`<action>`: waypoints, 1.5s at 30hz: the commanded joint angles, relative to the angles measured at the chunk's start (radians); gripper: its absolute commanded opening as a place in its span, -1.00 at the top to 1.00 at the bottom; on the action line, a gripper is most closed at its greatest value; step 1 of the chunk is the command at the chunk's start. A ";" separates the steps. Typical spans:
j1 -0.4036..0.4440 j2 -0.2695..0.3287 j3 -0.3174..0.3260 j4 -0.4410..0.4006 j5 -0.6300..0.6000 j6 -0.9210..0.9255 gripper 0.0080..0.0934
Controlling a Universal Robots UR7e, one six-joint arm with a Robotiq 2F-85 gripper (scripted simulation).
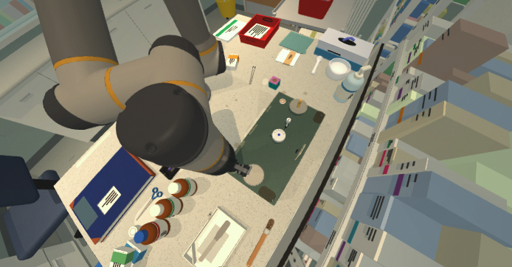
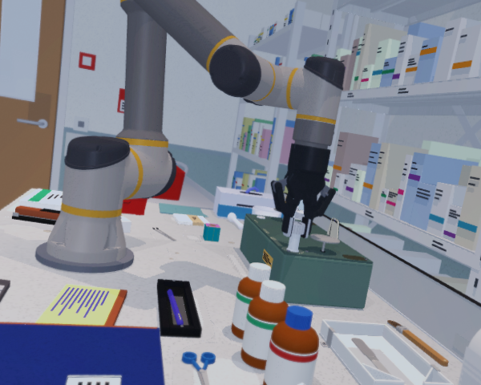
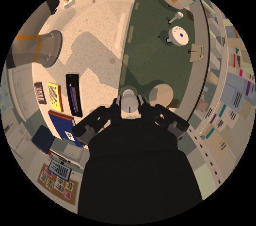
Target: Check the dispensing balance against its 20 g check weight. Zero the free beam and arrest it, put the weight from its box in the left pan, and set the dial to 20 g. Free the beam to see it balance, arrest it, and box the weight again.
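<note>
The green dispensing balance [image 1: 274, 145] [image 2: 305, 259] sits on the bench by the shelf side. I grip a pale round knob [image 3: 129, 102] [image 2: 294, 236] at its near corner with my gripper [image 3: 129, 103] [image 2: 297, 227] [image 1: 243, 170], which points straight down. A bare pan [image 1: 254, 174] [image 3: 161, 93] lies beside the knob. The far pan [image 1: 298, 105] [image 3: 172, 1] carries a small orange piece. The white dial [image 1: 278, 135] [image 3: 178, 36] sits mid-deck, with a small white lever [image 1: 288, 121] [image 3: 175, 17] beyond it. The teal weight box [image 1: 274, 82] [image 2: 211, 232] stands on the bench past the balance.
A blue binder [image 1: 110, 193] lies at the near left. Three brown bottles [image 1: 173, 208] [image 2: 274, 323] stand in front of the balance. A white tray [image 1: 215, 237], a brush [image 1: 260, 243] and a black pen case [image 2: 178, 307] lie nearby. Shelves [image 1: 424, 127] line the right side.
</note>
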 commanded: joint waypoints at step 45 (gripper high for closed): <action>0.000 0.000 0.000 -0.001 0.000 -0.943 1.00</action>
